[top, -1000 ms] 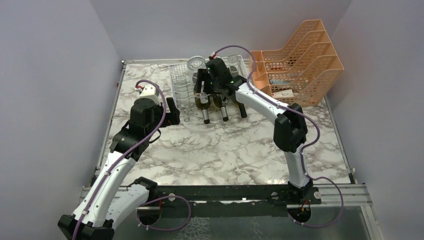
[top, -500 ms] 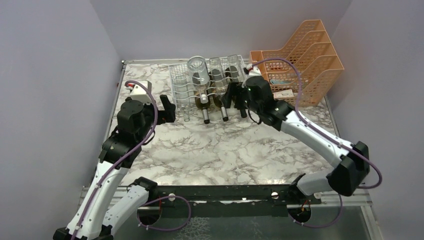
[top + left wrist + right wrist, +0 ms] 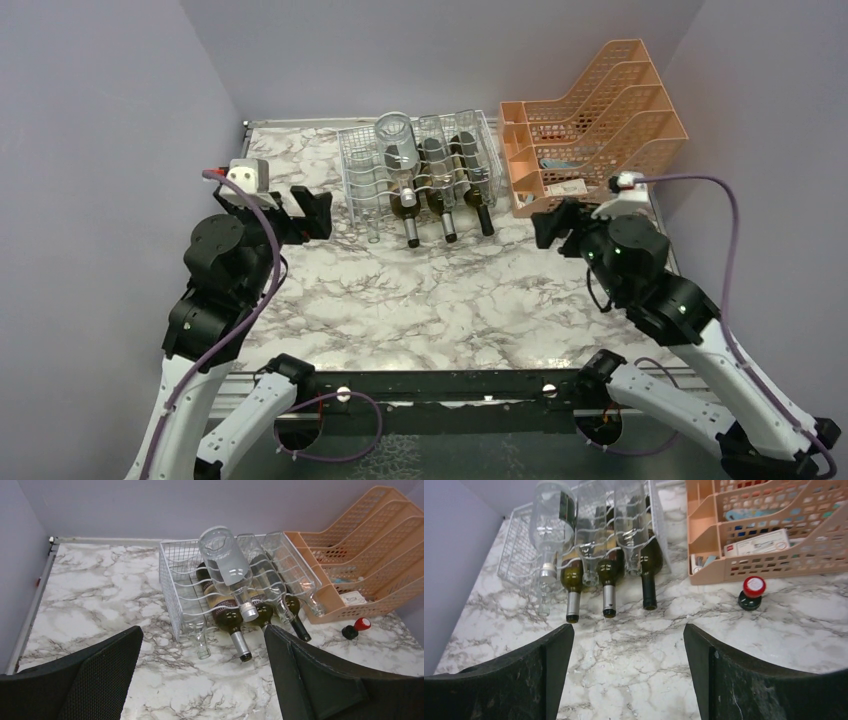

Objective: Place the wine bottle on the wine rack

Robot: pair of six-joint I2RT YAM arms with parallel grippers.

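Observation:
The white wire wine rack [image 3: 360,170] stands at the back middle of the marble table. Several wine bottles lie in its cradles with their necks pointing to the near side: dark green ones [image 3: 408,212] in the lower row and clear ones [image 3: 395,145] on top. The left wrist view shows the rack [image 3: 170,575] and the top clear bottle [image 3: 227,565]. The right wrist view shows three dark necks [image 3: 649,587] sticking out. My left gripper [image 3: 310,213] is open and empty, left of the rack. My right gripper [image 3: 555,225] is open and empty, to the rack's right and nearer.
An orange tiered file tray [image 3: 590,130] with small boxes in it stands right of the rack. A small black thing with a red cap [image 3: 751,592] sits on the table in front of the tray. Purple walls close in the back and both sides.
My right arm has drawn back from the rack to the right and toward the near side, empty. My left arm has risen. The bottles stay in the rack.

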